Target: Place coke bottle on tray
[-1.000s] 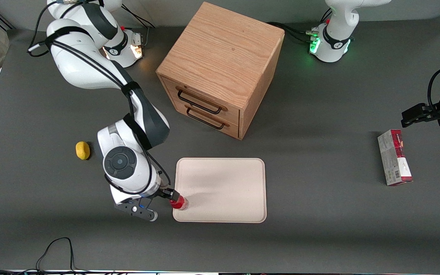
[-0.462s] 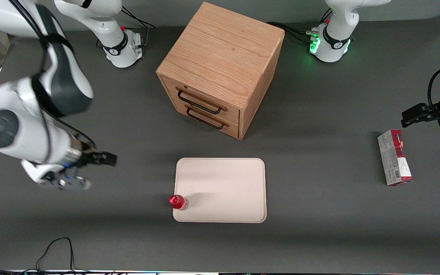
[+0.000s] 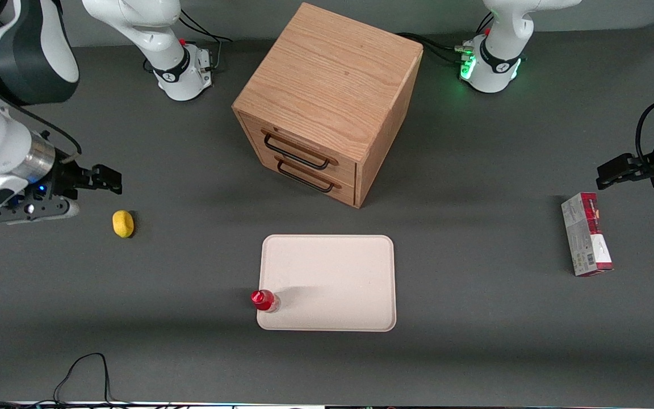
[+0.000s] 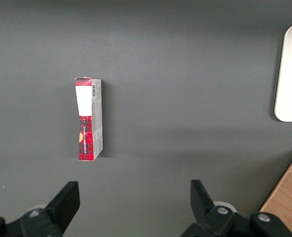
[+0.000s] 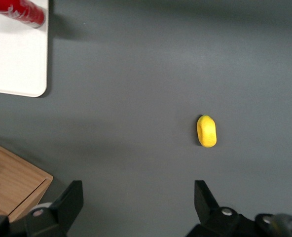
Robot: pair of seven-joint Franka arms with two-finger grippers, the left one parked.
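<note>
Nearest the front camera, we saw a black cable (image 3: 86, 369) looped on the dark grey counter (image 3: 474, 352), toward the working arm's end. Next farther was the coke bottle (image 3: 264, 300), upright on the tray (image 3: 338, 272), at the tray's near corner toward the working arm's end, right against the rim. In the right wrist view its red body (image 5: 18, 11) lay over the cream tray (image 5: 13, 64), close to the edge. Nothing was touching the bottle.

At about the tray's depth, well off toward the parked arm's end, we saw a red-and-grey carton (image 3: 586, 242) lying flat; the left wrist view showed it too (image 4: 89, 119).

A bit farther from the camera than the tray, toward the working arm's end, sat a yellow lump (image 3: 123, 223) on the counter, well apart from the tray. The right wrist view showed it (image 5: 206, 131) alone on bare grey.

The pincer (image 3: 105, 179) hung above the counter, near the lump and slightly farther from the camera, well apart from the bottle. Its fingers were spread wide and held nothing; we saw both black fingers (image 5: 67, 202) with a broad gap between them.

Farther still stood a wooden drawer cabinet (image 3: 327, 102) with two black-handled drawers, both closed, facing the tray at an angle.
</note>
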